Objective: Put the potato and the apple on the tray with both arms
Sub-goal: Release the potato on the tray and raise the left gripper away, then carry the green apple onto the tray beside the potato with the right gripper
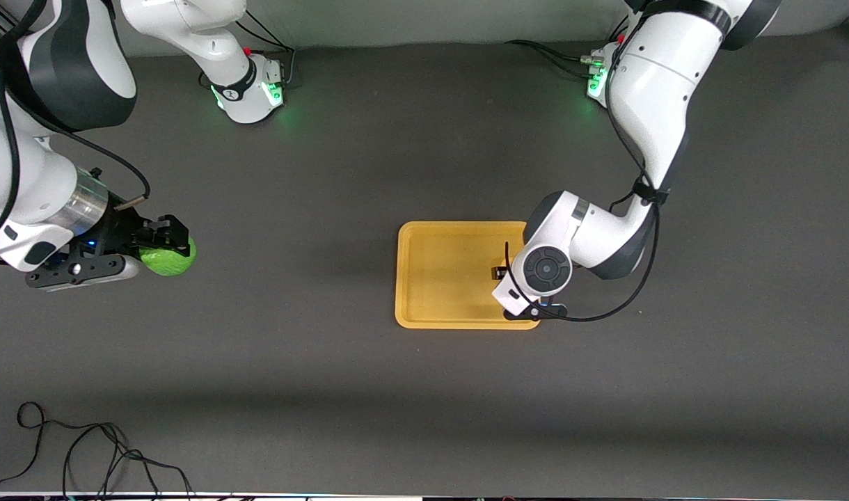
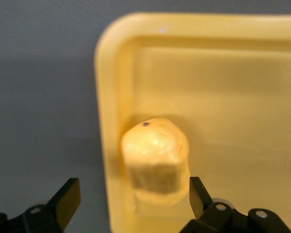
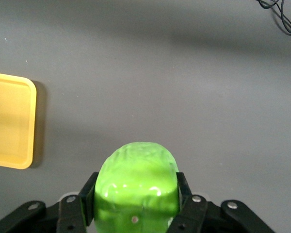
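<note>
The orange-yellow tray (image 1: 445,275) lies on the dark mat near the middle of the table. The left arm's wrist (image 1: 546,268) hangs over the tray's end toward the left arm and hides the potato in the front view. In the left wrist view the yellow-tan potato (image 2: 155,158) rests in the tray (image 2: 233,87) near the middle of a short edge. My left gripper (image 2: 134,199) is open, one finger on each side of the potato and apart from it. My right gripper (image 3: 136,196) is shut on the green apple (image 3: 136,179), which the front view shows (image 1: 170,256) over the mat toward the right arm's end.
A black cable (image 1: 83,452) lies looped on the mat at the corner nearest the front camera, toward the right arm's end. The arm bases (image 1: 250,87) (image 1: 598,76) stand along the table's edge farthest from the front camera. The right wrist view shows the tray's corner (image 3: 12,121).
</note>
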Action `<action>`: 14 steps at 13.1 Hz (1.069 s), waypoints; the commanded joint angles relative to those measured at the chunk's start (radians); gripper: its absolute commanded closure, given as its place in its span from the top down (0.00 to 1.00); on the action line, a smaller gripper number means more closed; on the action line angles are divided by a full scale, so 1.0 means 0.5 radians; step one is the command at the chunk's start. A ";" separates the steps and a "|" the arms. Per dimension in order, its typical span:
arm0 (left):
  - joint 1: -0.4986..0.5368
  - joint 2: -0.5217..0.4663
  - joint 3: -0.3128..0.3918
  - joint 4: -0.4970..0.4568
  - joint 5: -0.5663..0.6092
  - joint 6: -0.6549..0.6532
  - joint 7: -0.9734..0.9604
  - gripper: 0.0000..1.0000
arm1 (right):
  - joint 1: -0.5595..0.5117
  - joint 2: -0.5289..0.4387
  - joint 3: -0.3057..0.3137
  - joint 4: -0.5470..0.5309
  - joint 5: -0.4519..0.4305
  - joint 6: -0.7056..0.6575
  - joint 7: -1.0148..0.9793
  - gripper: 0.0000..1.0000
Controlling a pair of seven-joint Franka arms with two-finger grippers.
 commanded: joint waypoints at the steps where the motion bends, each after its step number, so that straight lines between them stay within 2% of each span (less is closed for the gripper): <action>1: 0.035 -0.194 0.017 -0.015 0.028 -0.101 -0.022 1.00 | 0.107 0.086 -0.007 0.124 0.017 -0.050 0.110 0.53; 3: 0.176 -0.369 0.011 -0.012 0.025 -0.224 0.032 1.00 | 0.196 0.165 -0.007 0.234 0.014 -0.050 0.333 0.53; 6: 0.381 -0.629 0.024 -0.015 0.028 -0.414 0.311 1.00 | 0.398 0.358 -0.007 0.446 0.011 -0.050 0.618 0.53; 9: 0.633 -0.777 0.021 -0.039 0.028 -0.332 0.936 1.00 | 0.680 0.646 -0.010 0.743 0.008 -0.044 1.078 0.53; 10: 0.712 -0.838 0.017 -0.061 0.028 -0.350 1.023 1.00 | 0.775 0.750 -0.010 0.859 0.008 -0.044 1.241 0.53; 12: 0.796 -1.052 0.024 -0.265 0.028 -0.253 1.164 1.00 | 0.993 0.922 -0.016 1.022 0.005 -0.025 1.609 0.53; 14: 0.958 -1.371 0.024 -0.724 0.031 0.151 1.360 1.00 | 1.159 1.119 -0.013 1.218 0.005 0.021 1.867 0.53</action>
